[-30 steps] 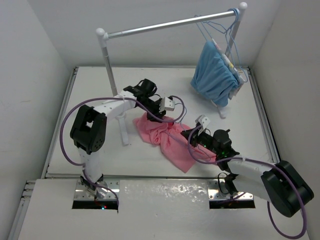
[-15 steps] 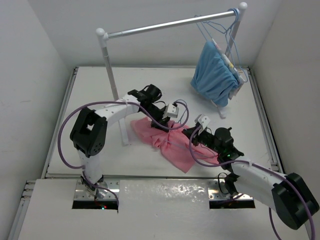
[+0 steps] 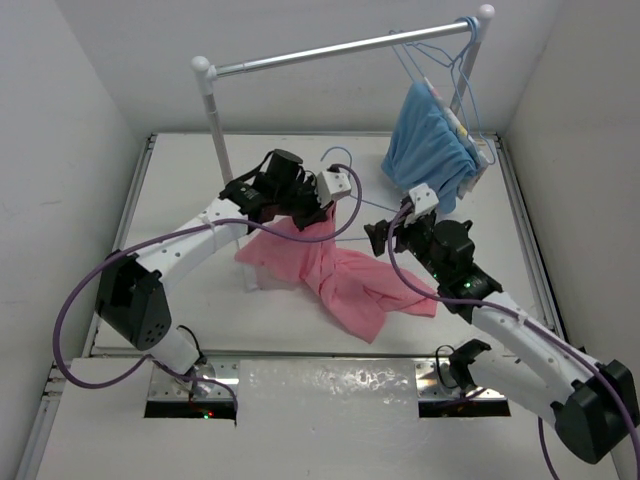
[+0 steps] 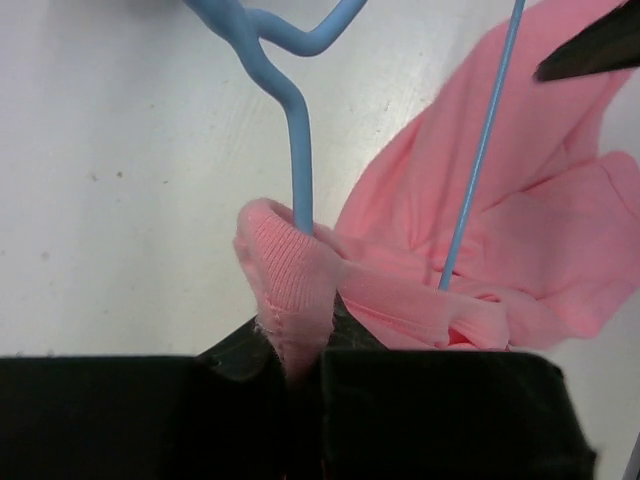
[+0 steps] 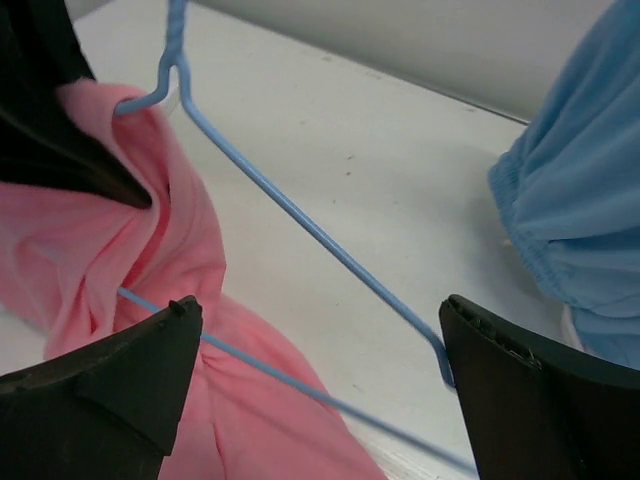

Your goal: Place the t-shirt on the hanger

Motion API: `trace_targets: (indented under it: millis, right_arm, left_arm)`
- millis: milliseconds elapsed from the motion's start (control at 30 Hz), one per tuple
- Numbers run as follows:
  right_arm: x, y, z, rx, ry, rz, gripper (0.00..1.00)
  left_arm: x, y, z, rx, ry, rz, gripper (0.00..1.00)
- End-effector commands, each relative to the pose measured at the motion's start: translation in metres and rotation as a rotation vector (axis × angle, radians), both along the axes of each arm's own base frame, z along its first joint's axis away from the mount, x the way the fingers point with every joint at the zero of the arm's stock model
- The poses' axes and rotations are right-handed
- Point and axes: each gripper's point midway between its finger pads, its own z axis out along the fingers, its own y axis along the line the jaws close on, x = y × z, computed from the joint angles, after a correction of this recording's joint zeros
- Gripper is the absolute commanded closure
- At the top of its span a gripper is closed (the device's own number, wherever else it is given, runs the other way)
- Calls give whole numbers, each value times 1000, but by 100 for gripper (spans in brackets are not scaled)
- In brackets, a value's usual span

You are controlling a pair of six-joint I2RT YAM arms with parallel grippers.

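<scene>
The salmon-pink t-shirt [image 3: 345, 280] lies crumpled mid-table, its collar end lifted. My left gripper [image 3: 312, 207] is shut on the ribbed collar [image 4: 290, 270]. The light-blue hanger [image 3: 338, 154] has one shoulder arm running down into that collar, hook toward the back. One hanger wire [image 4: 480, 160] crosses the pink cloth. My right gripper [image 5: 320, 303] stands open just right of the shirt, also seen from above as the right gripper [image 3: 385, 232]. The hanger wire [image 5: 300, 225] passes between its fingers, with the hanger's bend close to the right finger [image 5: 540, 390].
A silver rail [image 3: 330, 48] on white posts spans the back. A light-blue garment [image 3: 430, 150] and several spare hangers [image 3: 440, 55] hang at its right end, close to my right arm. The left post [image 3: 218, 135] stands just behind my left arm.
The left gripper closed on the collar and lifted it, with the hanger, up and toward the back. The right gripper opened, let go of the shirt and moved back-right.
</scene>
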Motion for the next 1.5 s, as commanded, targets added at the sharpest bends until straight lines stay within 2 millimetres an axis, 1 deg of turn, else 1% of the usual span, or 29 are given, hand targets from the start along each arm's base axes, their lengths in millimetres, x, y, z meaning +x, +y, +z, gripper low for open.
trace_targets:
  millis: [0,67,100,167,200,233,267,300,333,367,400,467,500,567,600,633,700,733,767,800,867,1033,1067,1133,1167,1233,1333,1400,1467]
  right_arm:
    - [2,-22,25,75,27,-158,1]
    - [-8,-30,34,171,17,-190,3]
    - [-12,-29,42,250,0,-185,19]
    - [-29,-28,36,335,-20,-153,53]
    - [-32,-29,42,383,-52,-151,66]
    - [-35,-32,39,417,-50,-167,82]
    - [-40,-39,33,436,-60,-184,84]
    - [-42,-43,33,452,-72,-198,82]
    - [-42,-45,31,464,-75,-210,70]
    - [-44,-44,26,465,-69,-200,62]
    - [-45,-40,29,496,-70,-180,56]
    - [-49,-23,21,516,-27,-102,46]
    - [-45,-11,15,549,16,-72,45]
    - [-46,10,5,560,75,15,48]
    - [-43,18,9,595,80,39,54]
    - [-36,26,-15,557,151,30,63]
    - [-29,47,-10,558,186,96,78]
    - [-23,58,-27,531,247,105,78]
    - [-22,72,-17,545,249,168,76]
    - [-18,79,-11,575,241,190,70]
    - [-13,89,-21,577,271,198,68]
    - [-18,100,-25,629,264,212,60]
    - [-18,103,-34,614,286,208,59]
    - [-17,111,-39,600,297,216,56]
    - [-15,112,-49,593,314,206,55]
    - [-15,114,-54,622,339,201,51]
    - [-14,108,-67,632,354,156,51]
    - [-12,104,-73,610,357,128,57]
    - [-10,106,-71,623,354,133,62]
  left_arm:
    - [24,6,43,-73,-101,142,100]
    - [26,5,45,-83,-85,163,100]
    - [26,4,44,-84,-77,169,100]
    - [26,2,48,-96,-68,168,100]
    - [26,0,49,-101,-61,167,100]
    - [26,-1,50,-105,-55,162,100]
    - [27,-3,53,-112,-47,170,100]
    - [28,-3,52,-109,-40,177,100]
    - [30,-3,51,-108,-36,186,100]
    - [31,-3,52,-107,-37,190,100]
    - [31,-4,51,-105,-33,190,100]
    - [32,-5,54,-107,-30,186,100]
    - [32,-6,52,-103,-22,181,100]
    - [30,-8,52,-102,-14,167,100]
    - [29,-9,52,-100,-14,163,100]
    - [29,-8,52,-100,-14,163,100]
    - [24,-9,55,-110,-14,149,100]
    - [22,-9,56,-113,-16,141,100]
    - [20,-9,56,-116,-18,138,100]
    - [17,-8,60,-124,-24,136,100]
    - [16,-6,61,-126,-28,143,100]
    - [13,-10,53,-128,12,128,100]
    - [13,-12,49,-126,25,121,100]
    - [13,-14,49,-130,28,119,100]
    - [13,-14,51,-133,23,118,100]
    - [13,-14,57,-141,15,115,100]
    - [11,-20,63,-147,39,82,100]
    - [10,-21,59,-148,56,78,100]
    - [9,-20,60,-149,50,79,100]
